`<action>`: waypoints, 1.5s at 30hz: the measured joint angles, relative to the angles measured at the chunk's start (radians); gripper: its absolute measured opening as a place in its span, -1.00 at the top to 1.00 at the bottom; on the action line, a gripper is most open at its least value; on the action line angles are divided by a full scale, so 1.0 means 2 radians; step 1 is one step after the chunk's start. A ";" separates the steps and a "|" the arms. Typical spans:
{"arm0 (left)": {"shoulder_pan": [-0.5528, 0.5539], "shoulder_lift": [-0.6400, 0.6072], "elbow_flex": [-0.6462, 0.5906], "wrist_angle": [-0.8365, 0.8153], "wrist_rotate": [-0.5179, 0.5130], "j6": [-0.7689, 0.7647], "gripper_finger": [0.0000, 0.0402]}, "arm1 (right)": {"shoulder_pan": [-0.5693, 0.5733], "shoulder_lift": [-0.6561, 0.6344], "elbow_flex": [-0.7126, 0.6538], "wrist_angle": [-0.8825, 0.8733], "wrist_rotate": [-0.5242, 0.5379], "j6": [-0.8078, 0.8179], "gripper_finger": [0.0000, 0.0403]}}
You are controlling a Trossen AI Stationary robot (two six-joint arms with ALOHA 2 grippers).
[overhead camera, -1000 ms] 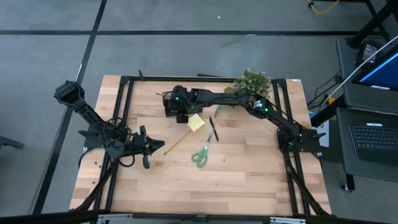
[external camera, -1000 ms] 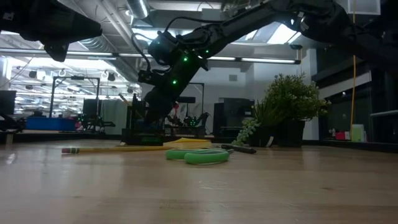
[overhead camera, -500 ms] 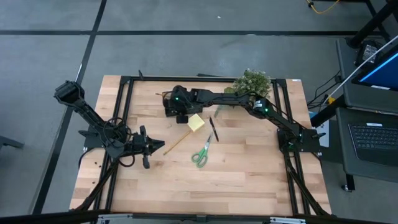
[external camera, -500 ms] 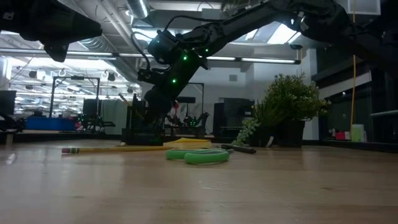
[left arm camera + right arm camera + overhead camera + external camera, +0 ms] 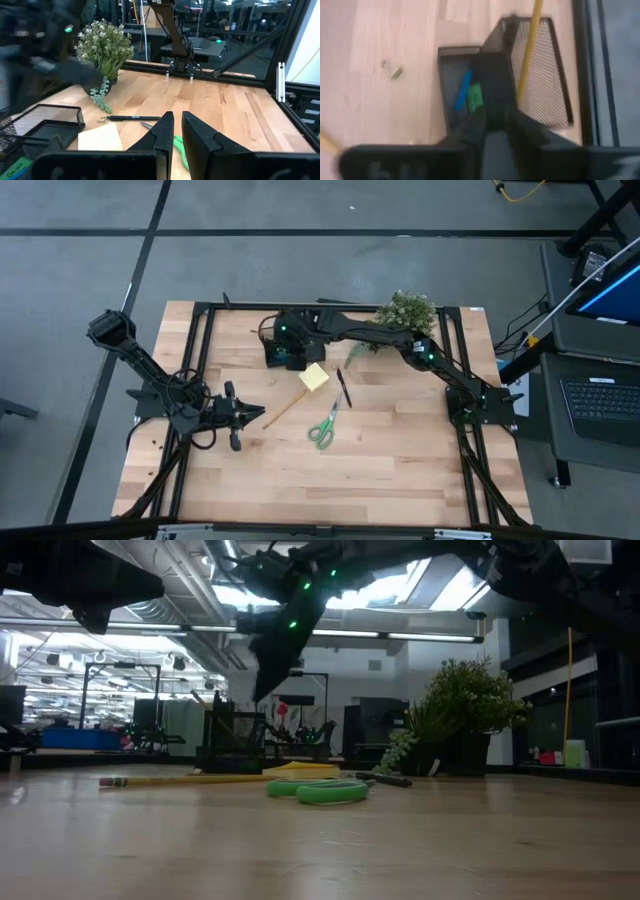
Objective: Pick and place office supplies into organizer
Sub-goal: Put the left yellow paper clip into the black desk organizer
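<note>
The right gripper (image 5: 290, 340), fingers pressed together and empty, is hovering over the organizer (image 5: 520, 80) (yellow pencil (image 5: 529, 50) inside), risking a knock.

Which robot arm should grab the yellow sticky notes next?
Probably the right. The right gripper hangs over the organizer, right beside the sticky-note pad. The left gripper waits near the table's left edge, farther from the pad, at the pencil's end.
</note>
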 joint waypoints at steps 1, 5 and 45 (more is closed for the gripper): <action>0.000 0.000 0.000 0.000 0.000 0.003 0.83 | 0.001 -0.003 0.000 -0.017 -0.001 0.004 0.86; 0.000 0.000 0.000 0.000 0.000 0.012 0.83 | 0.006 -0.018 0.005 -0.070 0.001 0.037 0.96; 0.026 -0.001 0.000 -0.026 -0.006 -0.038 0.84 | 0.093 -0.293 -0.497 0.263 0.054 0.200 0.99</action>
